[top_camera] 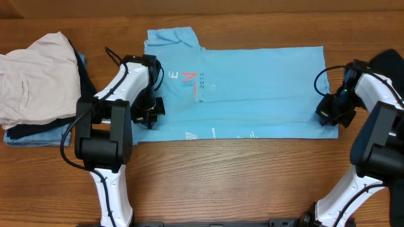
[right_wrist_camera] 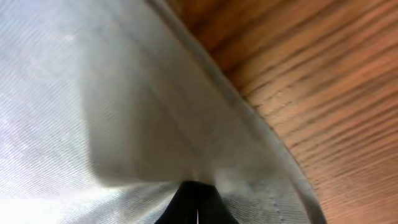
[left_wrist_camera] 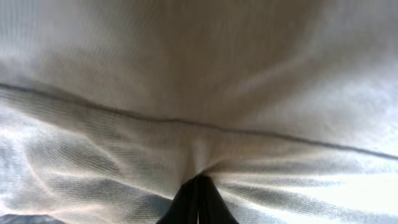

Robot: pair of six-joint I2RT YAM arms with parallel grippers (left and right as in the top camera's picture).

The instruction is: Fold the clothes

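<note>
One heap of other clothes point(top_camera: 31, 75) far left; left claw point(top_camera: 153, 115) pinched shut on the left edge of the one blue T-shirt point(top_camera: 252, 88), spread flat across the worktop point(top_camera: 221, 183); right claw point(top_camera: 327, 116) clamped on its right hem; two claws, both gripping.

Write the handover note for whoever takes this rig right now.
Left gripper: shut on the T-shirt, at its near-left edge.
Right gripper: shut on the T-shirt, at its near-right corner.
T-shirt: spread flat across the table, print up; other garments piled at the left end.
Done: both pinches are on the cloth.
Left: the fold itself, after letting go of the near edge.
</note>
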